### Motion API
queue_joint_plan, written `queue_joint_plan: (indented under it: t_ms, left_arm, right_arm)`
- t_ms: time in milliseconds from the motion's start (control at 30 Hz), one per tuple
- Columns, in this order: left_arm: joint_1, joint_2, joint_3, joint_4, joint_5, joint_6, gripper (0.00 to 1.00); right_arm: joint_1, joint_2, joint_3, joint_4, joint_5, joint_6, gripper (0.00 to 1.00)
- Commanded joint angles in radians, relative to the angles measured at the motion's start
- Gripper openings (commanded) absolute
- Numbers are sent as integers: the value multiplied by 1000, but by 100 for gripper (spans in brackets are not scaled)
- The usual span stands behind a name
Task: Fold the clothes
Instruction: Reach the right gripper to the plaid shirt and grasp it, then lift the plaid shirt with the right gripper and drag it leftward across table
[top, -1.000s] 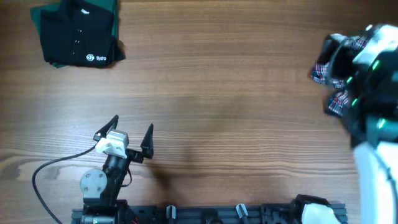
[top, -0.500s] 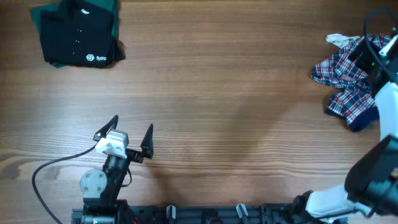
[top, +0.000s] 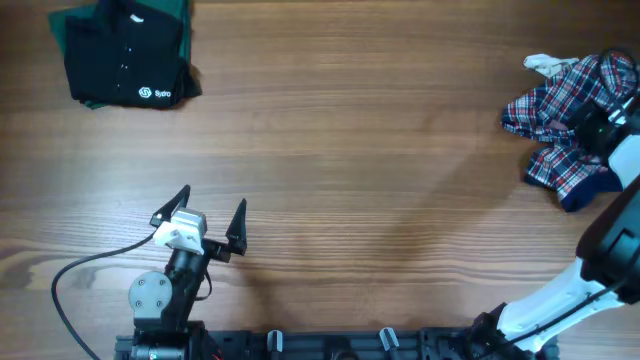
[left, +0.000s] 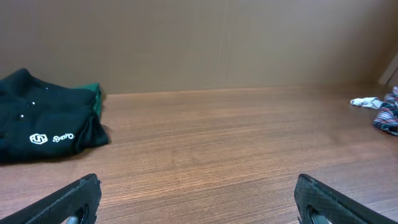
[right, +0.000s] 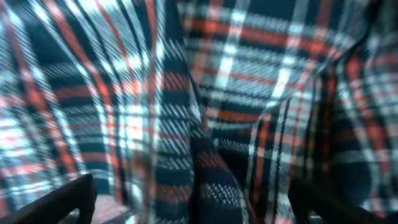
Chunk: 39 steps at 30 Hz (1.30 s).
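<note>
Right fingers (right: 62, 199) just dropped right over the plaid shirt (top: 555, 120), wide open, nothing grabbed yet; left fingers (left: 68, 202) open too.

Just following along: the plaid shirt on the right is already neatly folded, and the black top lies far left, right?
No: the overhead view shows the plaid shirt on the right lying crumpled, not folded. The black top does lie far left.
</note>
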Motion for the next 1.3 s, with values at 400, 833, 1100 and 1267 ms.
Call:
queue_joint_plan:
  t_ms: [400, 833, 1100, 1267]
  left_arm:
    - [8, -7, -6, -1, -6, 12, 100]
    - [8, -7, -6, -1, -6, 12, 100]
    - [8, -7, -6, -1, -6, 12, 100]
    - [8, -7, -6, -1, -6, 12, 100]
  right_arm:
    - [0, 38, 18, 50, -59, -20, 9]
    - [2, -360, 18, 76, -434, 172, 4]
    - [62, -586, 18, 76, -631, 303, 4]
    - [184, -661, 18, 131, -762, 416, 4]
